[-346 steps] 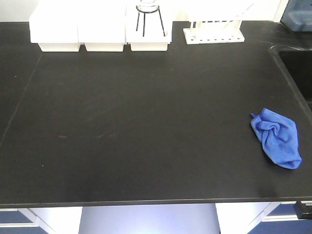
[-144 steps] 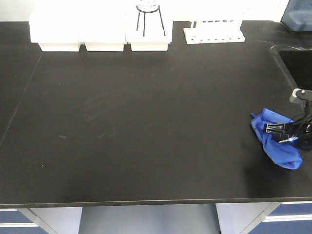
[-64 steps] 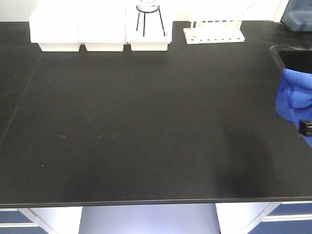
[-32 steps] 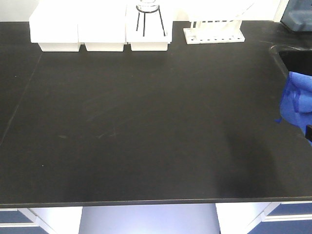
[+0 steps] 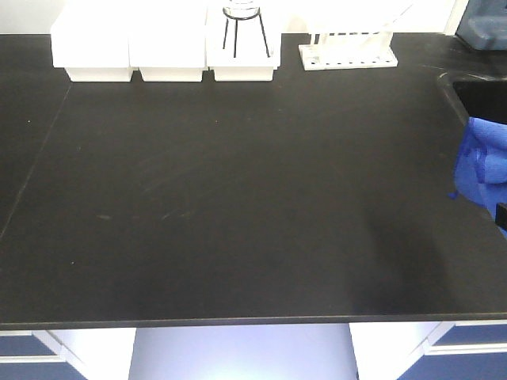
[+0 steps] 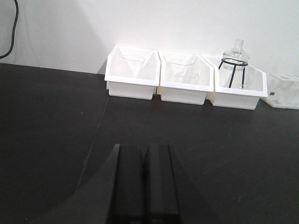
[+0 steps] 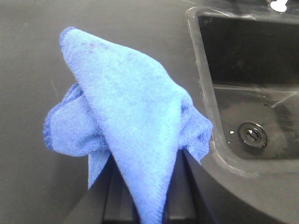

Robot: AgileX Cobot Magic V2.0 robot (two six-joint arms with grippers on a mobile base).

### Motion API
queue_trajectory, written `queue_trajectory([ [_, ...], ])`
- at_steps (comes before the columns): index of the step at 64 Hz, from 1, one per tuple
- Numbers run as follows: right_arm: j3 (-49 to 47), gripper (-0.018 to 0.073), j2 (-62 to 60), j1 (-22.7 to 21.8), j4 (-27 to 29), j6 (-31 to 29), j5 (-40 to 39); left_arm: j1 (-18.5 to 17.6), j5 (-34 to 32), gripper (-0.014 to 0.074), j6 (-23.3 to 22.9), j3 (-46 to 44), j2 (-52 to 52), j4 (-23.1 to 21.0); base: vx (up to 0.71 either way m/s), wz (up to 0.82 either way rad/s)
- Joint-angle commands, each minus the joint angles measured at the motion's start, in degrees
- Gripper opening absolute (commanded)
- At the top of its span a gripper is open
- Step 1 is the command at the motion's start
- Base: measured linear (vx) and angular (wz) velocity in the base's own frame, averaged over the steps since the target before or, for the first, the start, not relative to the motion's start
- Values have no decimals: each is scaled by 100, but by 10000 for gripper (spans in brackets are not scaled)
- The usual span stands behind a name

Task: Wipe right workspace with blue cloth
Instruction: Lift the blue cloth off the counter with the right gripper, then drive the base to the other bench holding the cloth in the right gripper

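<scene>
The blue cloth (image 5: pixel 482 168) is held above the counter at the right edge of the front view, beside the sink. In the right wrist view the blue cloth (image 7: pixel 126 121) drapes forward in a wrinkled fold, pinched between the black fingers (image 7: pixel 183 186) of my right gripper (image 7: pixel 145 161), which is shut on it. Only a black bit of that gripper (image 5: pixel 501 215) shows in the front view. My left gripper (image 6: pixel 145 150) is shut with nothing in it, low over the black counter. The right workspace is out of view.
This black countertop (image 5: pixel 238 182) carries three white bins (image 5: pixel 162 51), one holding a glass flask on a wire stand (image 5: pixel 240 16), and a white tube rack (image 5: pixel 347 54) along the back. A black sink (image 7: pixel 252 93) with a drain lies at the right.
The cloth lay on the counter near the right front. My right gripper closed on it and lifted it toward the sink edge. Over the last half second it barely moved.
</scene>
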Motion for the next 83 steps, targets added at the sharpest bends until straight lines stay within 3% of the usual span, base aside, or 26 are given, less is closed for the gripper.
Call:
queue_trajectory([
  [1, -166, -8, -28, 3, -79, -63, -392, -22, -464, -6, -49, 176, -91, -36, -5, 0],
  [83, -166, -8, -28, 3, -79, -63, -392, -22, -464, -6, -49, 176, -91, -36, -23, 1],
])
